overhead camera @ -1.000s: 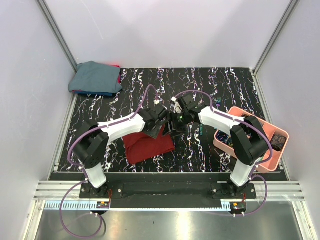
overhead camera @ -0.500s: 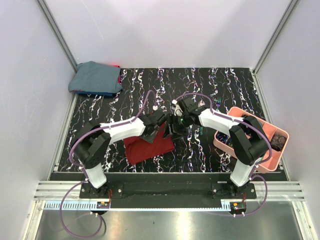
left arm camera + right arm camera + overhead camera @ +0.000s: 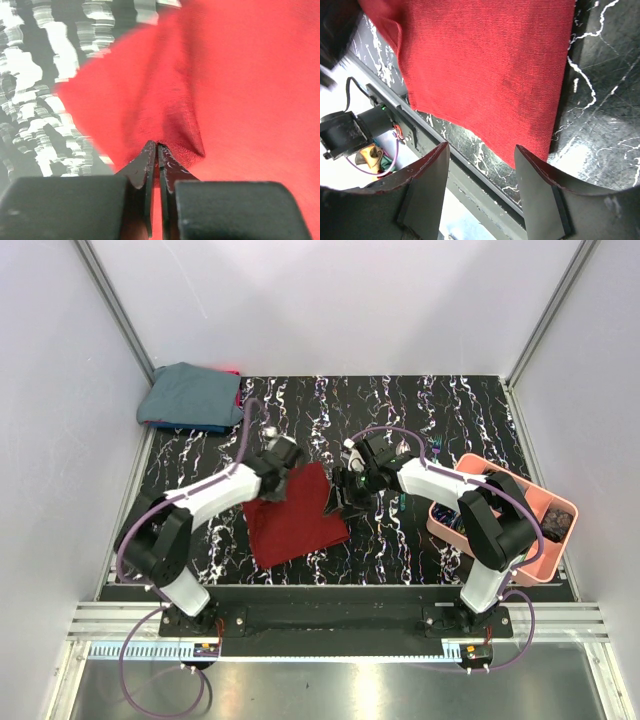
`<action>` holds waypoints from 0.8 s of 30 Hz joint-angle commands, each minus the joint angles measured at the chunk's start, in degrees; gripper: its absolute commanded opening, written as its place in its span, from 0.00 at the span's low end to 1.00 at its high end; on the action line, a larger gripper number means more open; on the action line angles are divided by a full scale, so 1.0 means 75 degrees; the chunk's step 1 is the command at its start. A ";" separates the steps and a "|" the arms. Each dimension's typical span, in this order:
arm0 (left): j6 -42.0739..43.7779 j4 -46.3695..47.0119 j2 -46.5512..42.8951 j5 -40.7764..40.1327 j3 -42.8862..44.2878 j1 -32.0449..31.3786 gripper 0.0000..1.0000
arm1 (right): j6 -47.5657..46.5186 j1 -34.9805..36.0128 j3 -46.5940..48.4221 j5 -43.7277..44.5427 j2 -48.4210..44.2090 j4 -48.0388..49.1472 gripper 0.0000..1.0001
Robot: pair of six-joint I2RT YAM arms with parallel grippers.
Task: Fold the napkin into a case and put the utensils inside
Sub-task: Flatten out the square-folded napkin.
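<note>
Since earlier frame: left arm swung left, away from right gripper (image 3: 481, 150), pulling napkin (image 3: 297, 520) corner out; cloth now lies wider. Left gripper (image 3: 156, 150) clamped on pinched napkin ridge at its tips, arm stretched forward, low over table (image 3: 450, 420). Right gripper jaws apart, empty, poised above napkin edge, wrist angled down.

Top view: left gripper (image 3: 276, 480) covers the napkin's (image 3: 297, 518) far corner, so the pinch point is unseen there. Pink tray (image 3: 540, 575) partly behind right arm (image 3: 440, 480); contents too small to name. Left wrist: napkin runs off top and right edges, tabletop (image 3: 30, 75) blurred. Right wrist: dark shape (image 3: 335, 30) upper left, smeared, unidentifiable.
</note>
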 commanded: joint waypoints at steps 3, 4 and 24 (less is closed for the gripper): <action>-0.0972 -0.0662 -0.0837 -0.0193 0.0120 0.1703 0.73 | 0.0061 0.0023 0.0208 -0.0285 -0.0015 0.0294 0.64; -0.1020 -0.0676 -0.1024 -0.0112 0.0155 0.1728 0.82 | 0.0038 0.0023 0.0150 -0.0239 -0.0015 0.0271 0.64; -0.1570 0.0508 -0.1461 0.3089 0.0121 0.2173 0.27 | -0.0126 0.0245 0.0524 -0.0261 0.0652 0.0164 0.39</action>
